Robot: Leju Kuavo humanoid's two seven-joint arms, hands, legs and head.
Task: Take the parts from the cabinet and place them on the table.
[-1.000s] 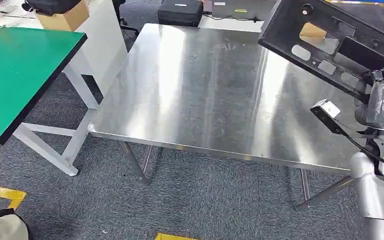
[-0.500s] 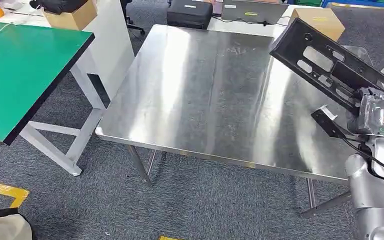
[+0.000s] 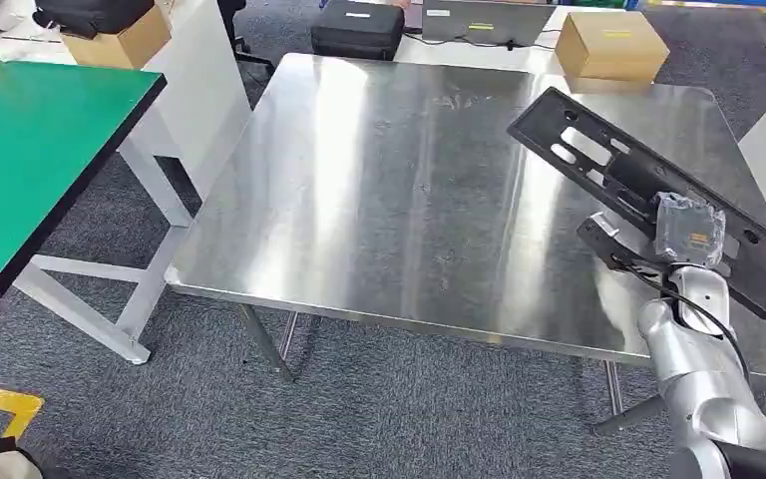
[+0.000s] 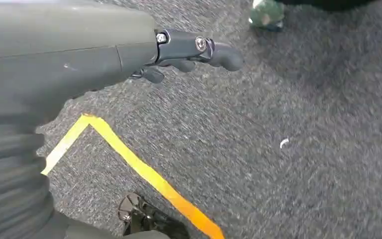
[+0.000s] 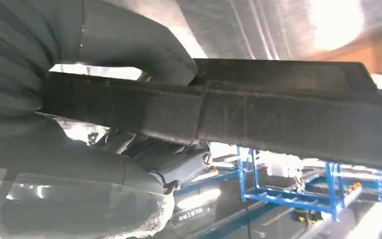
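A long black plastic part [image 3: 618,175] with several cut-outs hangs tilted over the right side of the steel table [image 3: 389,190]. My right hand [image 3: 688,232] grips it near its near end, thumb over one face and fingers [image 5: 189,164] under the other. In the right wrist view the part [image 5: 258,117] runs as a dark bar across the picture, clamped in the hand [image 5: 124,149]. My left hand [image 4: 184,55] hangs over the grey carpet with its fingers loosely curled and nothing in it.
A green-topped bench [image 3: 30,150] stands to the left of the steel table. Behind the table lie a cardboard box [image 3: 613,45], a black case [image 3: 359,25] and a laptop [image 3: 484,20]. Yellow floor tape [image 4: 144,174] crosses the carpet.
The part has come down and forward from high at the right to low over the table's right side. The view has also shifted a little.
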